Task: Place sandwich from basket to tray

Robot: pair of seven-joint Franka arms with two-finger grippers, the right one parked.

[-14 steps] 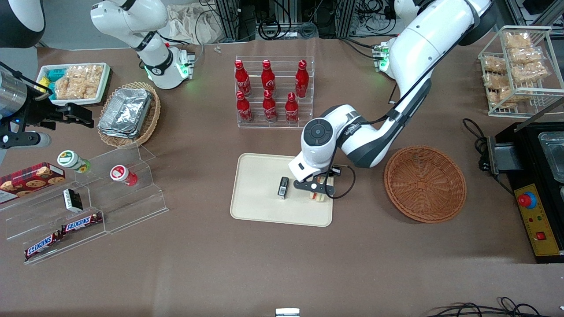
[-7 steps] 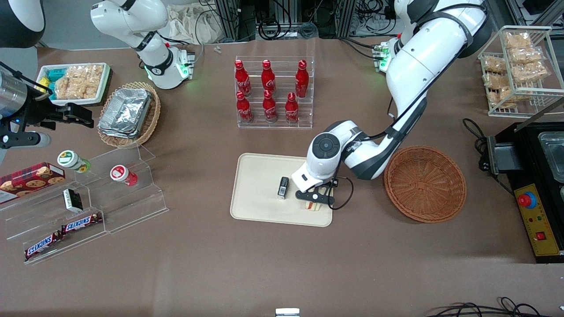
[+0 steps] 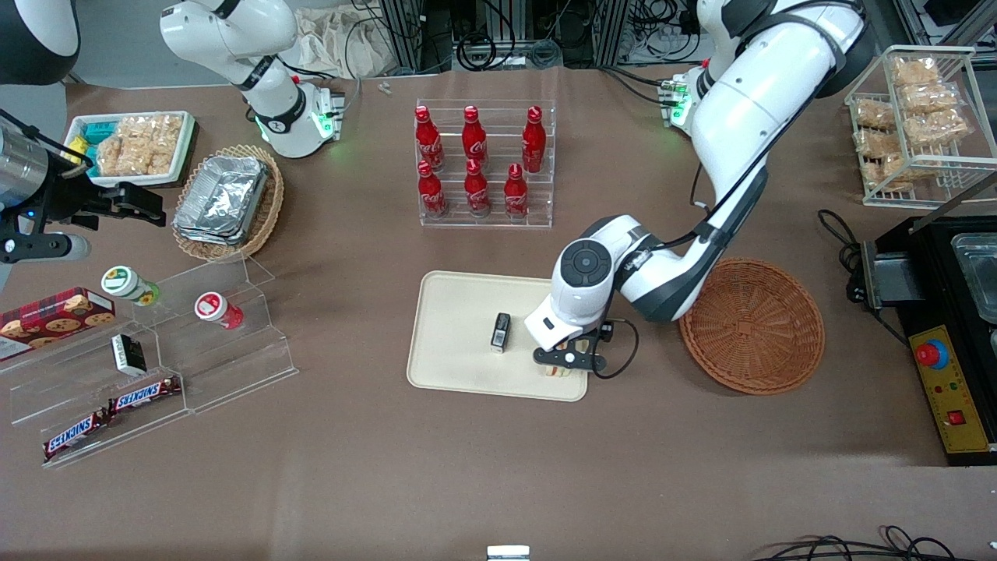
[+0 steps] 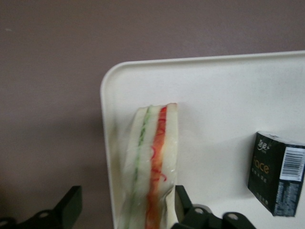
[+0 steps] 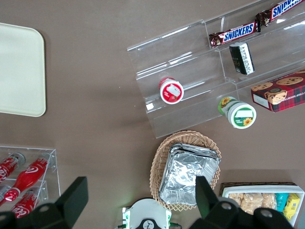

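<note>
The gripper (image 3: 562,365) hangs over the smooth cream tray (image 3: 452,343), low in the front frame's middle. Its fingers (image 4: 69,206) stand wide apart around the pale sandwich (image 4: 150,167); whether one touches it is unclear. The wrist view shows its green and red layers and a glossy black box (image 4: 276,172). The woven basket (image 3: 752,326) sits beside the tray.

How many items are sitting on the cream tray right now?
2 on the tray: the sandwich at its corner nearest the basket, under the open pincer, and a small black box mid-tray.
</note>
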